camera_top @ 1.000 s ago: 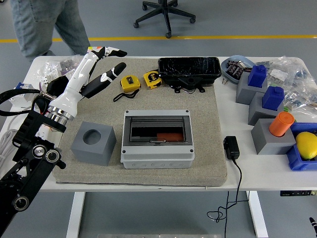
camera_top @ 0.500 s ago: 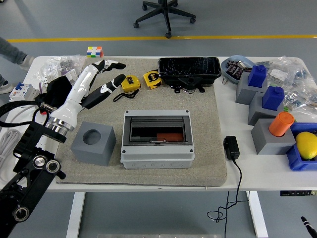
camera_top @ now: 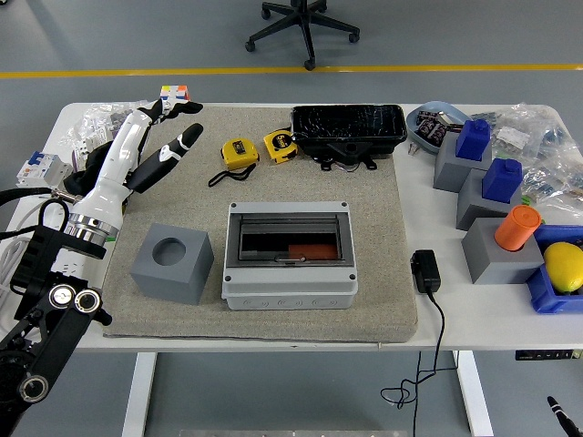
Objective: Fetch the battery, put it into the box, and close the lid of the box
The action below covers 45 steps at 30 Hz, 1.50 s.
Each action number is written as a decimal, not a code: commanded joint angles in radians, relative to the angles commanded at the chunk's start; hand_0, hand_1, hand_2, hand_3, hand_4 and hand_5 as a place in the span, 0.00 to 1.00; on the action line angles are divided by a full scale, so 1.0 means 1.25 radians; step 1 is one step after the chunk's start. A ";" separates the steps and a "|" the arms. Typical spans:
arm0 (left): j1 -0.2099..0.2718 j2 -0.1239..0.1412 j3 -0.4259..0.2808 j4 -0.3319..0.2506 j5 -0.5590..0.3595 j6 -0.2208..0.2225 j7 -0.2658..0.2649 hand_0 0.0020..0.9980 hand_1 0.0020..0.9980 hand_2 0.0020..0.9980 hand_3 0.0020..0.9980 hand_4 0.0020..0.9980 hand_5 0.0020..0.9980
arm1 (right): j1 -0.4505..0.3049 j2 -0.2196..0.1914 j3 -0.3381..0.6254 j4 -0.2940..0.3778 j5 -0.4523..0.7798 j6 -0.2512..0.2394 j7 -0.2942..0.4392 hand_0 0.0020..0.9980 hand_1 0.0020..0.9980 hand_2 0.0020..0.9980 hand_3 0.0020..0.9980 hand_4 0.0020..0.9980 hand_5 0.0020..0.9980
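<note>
Left hand (camera_top: 164,137), upper left of frame: fingers spread and empty, raised over the left edge of the grey mat (camera_top: 383,273) on the white tabletop (camera_top: 437,332). The right hand is out of frame. Grey junction box (camera_top: 289,255), centre: transparent lid down, an orange-red battery (camera_top: 311,249) visible inside at lower right. Grey cube with round socket (camera_top: 171,262) sits just left of the box. Two yellow tape measures (camera_top: 240,151) lie above the box, beside a black tray (camera_top: 348,127). A black power adapter (camera_top: 424,270) lies right of the mat.
</note>
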 joint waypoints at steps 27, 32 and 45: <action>0.101 -0.022 -0.094 0.025 0.125 -0.055 0.172 0.94 0.97 0.93 0.88 1.00 1.00 | 0.021 0.016 0.016 -0.008 -0.026 0.005 0.000 0.83 0.82 0.79 0.82 1.00 1.00; 0.103 -0.020 -0.092 0.026 0.129 -0.057 0.177 0.94 0.97 0.93 0.88 1.00 1.00 | 0.018 0.016 0.017 -0.009 -0.029 0.005 0.000 0.83 0.82 0.79 0.82 1.00 1.00; 0.110 -0.017 -0.082 0.027 0.142 -0.059 0.182 0.95 0.97 0.87 0.86 1.00 1.00 | 0.008 0.016 0.008 -0.002 -0.024 0.006 0.001 0.83 0.82 0.79 0.82 1.00 1.00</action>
